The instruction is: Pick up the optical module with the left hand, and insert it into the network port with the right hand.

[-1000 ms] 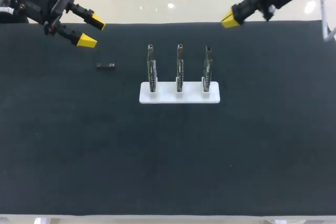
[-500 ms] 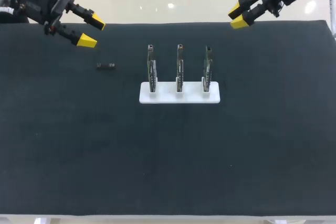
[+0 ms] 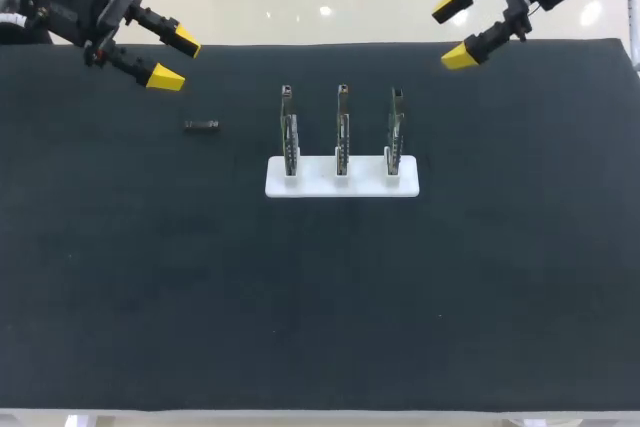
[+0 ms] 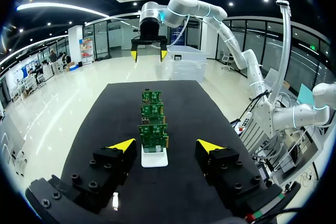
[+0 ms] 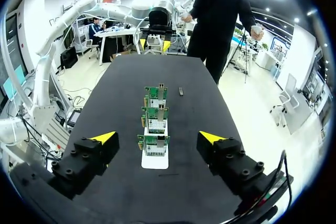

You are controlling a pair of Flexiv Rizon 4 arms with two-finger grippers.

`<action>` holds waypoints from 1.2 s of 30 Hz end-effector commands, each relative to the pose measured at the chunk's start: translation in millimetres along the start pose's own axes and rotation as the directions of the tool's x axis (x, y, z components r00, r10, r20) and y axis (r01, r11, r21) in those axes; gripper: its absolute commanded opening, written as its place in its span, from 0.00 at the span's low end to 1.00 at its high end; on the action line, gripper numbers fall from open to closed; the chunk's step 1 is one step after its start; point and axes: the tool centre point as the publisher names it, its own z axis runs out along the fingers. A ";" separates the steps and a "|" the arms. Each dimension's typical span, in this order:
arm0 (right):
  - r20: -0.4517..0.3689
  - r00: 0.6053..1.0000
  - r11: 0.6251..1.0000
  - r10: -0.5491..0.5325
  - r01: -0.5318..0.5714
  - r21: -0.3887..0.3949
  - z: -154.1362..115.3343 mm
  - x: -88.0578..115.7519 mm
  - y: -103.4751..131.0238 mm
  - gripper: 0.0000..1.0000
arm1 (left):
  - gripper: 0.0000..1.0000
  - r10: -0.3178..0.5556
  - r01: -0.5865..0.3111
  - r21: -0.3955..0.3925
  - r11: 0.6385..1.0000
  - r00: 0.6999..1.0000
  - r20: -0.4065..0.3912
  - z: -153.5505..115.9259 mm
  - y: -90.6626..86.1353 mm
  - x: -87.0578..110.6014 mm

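**Head view.** Right gripper over the far right edge of the black cloth-covered table. Yellow-tipped fingers pressed together a second ago, a crack apart half a second ago, now spread wide; also shifted a little toward the right corner. Nothing held. Left gripper at the far left corner, fingers apart, empty, unmoved across the three frames. Small dark bar-shaped optical module flat on the cloth, same spot as before: near the left gripper, toward the table's middle, and well left of the three upright green circuit boards slotted into a white rectangular plastic base. Reading: right side probably just readying for its later turn. Pick-up not begun; next move likely the left arm's, down onto the module.

**Left wrist view.** Own fingers wide apart, nothing gripped, only the row of boards farther ahead on the table. Right gripper beyond the far end of the row, tips spread. Module not made out with certainty; a pale speck low by one finger body could be it or a label.

**Right wrist view.** Own fingers apart, empty, boards lined up ahead. Module a thin sliver beside the farthest board, clear of it. Left gripper past the far end of the table, tips apart.

**Hard to make out.** Network ports on the boards too small in every view. Which end of the module is the plug end not readable.
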 end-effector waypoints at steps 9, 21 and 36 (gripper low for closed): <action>0.002 1.000 1.000 -0.001 0.001 -0.001 0.3 0.1 -0.6 1.00 | 1.00 -0.066 0.050 -0.070 0.996 0.966 -0.251 -17.7 24.0 42.0; 0.002 1.000 1.000 -0.001 0.001 -0.001 0.3 0.1 -0.6 1.00 | 1.00 -0.104 0.089 -0.054 0.995 0.833 -0.543 -25.7 74.7 114.3; 0.002 1.000 1.000 -0.001 0.001 -0.001 0.3 0.1 -0.6 1.00 | 1.00 -0.112 0.075 -0.083 0.994 0.668 -0.735 -16.7 109.4 186.7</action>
